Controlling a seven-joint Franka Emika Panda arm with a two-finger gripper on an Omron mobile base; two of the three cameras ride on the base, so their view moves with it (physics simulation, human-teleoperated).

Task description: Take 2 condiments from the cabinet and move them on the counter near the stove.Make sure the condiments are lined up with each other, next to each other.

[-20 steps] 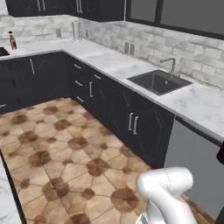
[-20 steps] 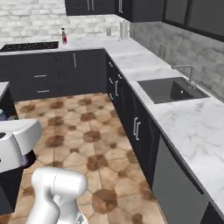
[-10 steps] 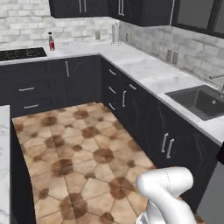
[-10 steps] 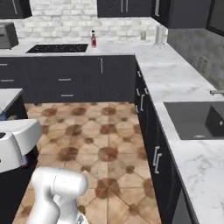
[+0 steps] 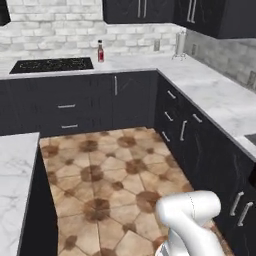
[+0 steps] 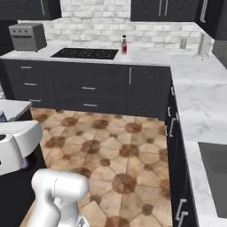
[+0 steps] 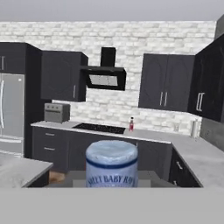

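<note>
We carry the small bottle with the pale blue cap and printed label (image 7: 111, 162) clamped in the closed tool, and we judge it should stay upright as we cross the brown tiled floor (image 5: 107, 170) toward the flat black cooktop (image 5: 51, 64). It belongs on the white-grey marble bench (image 5: 132, 61) just beside the amber-brown bottle with the red label (image 5: 100, 51), level with it. The grey toaster (image 6: 27, 36) stands clear beyond the cooktop, while the black corner base cabinets (image 6: 148, 91) limit our approach.
</note>
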